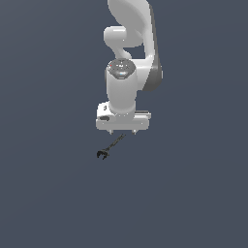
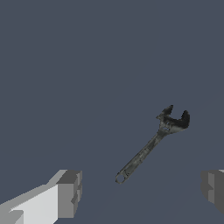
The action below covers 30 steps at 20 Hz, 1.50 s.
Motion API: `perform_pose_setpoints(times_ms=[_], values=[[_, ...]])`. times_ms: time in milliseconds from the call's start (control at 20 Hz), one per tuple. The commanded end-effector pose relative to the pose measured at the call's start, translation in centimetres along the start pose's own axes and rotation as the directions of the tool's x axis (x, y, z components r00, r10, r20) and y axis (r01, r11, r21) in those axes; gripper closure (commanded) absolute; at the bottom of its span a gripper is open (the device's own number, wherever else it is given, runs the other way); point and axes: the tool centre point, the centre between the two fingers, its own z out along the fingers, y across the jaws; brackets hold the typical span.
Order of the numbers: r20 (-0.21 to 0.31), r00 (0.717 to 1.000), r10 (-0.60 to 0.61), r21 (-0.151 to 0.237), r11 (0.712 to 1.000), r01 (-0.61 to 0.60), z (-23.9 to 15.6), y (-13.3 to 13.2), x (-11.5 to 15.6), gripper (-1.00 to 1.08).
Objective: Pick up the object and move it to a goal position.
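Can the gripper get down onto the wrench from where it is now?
Probably yes. The gripper is open, with nothing between it and the wrench, which lies flat. The wrench sits off-centre between the fingers, so a small shift looks needed first.

The white arm reaches down from the top centre of the exterior view, wrist vertical. Its gripper points downward with the 2 fingers spread wide, holding nothing.

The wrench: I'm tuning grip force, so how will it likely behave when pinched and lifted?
The wrench looks like rigid metal, so it probably won't flex. Its flat shaft shouldn't roll. The forked head looks bulkier, so a grasp by the open claw near the tail may let it tip head-down.
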Motion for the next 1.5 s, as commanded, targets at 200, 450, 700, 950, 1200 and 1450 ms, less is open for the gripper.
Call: perform_pose_setpoints(times_ms=[200,450,700,950,1200,1450], values=[[-0.006,1.000,0.013,0.001,1.000,-0.013,-0.4,0.8,0.1,-0.92],[-0.020,0.999,0.033,0.003,0.999,-0.032,-1.6,2.5,0.4,-0.92],[-0.021,0.999,0.031,0.003,1.000,-0.031,-1.6,2.5,0.4,-0.92],[-0.019,0.998,0.067,0.006,0.998,-0.067,-1.0,2.5,0.3,-0.92],[-0.018,0.990,0.142,0.010,0.990,-0.142,0.3,2.7,0.2,-0.92],[-0.014,0.967,0.253,0.015,0.967,-0.253,2.1,3.0,0.1,-0.92]])
